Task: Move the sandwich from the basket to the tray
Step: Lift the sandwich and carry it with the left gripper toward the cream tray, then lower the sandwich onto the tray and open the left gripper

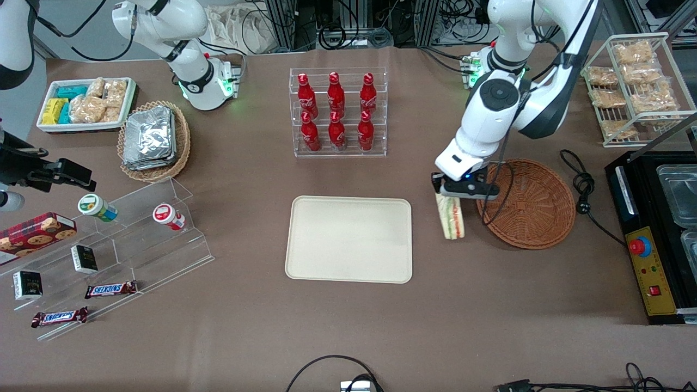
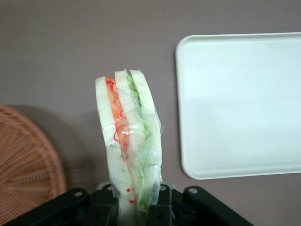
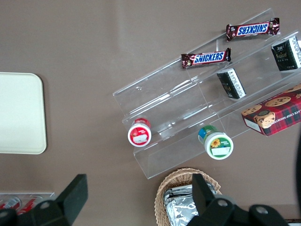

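The gripper (image 1: 450, 195) holds the sandwich (image 1: 451, 215) tight, up over the tabletop (image 1: 490, 294) between the basket (image 1: 531, 202) and the tray (image 1: 348, 239).

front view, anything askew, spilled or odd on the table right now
Mostly tidy. On the clear acrylic stepped stand, the red-lidded cup and green-lidded cup stand upright. The gripper, between reddish-brown wicker basket and cream rectangular tray, holds the wrapped triangular sandwich.
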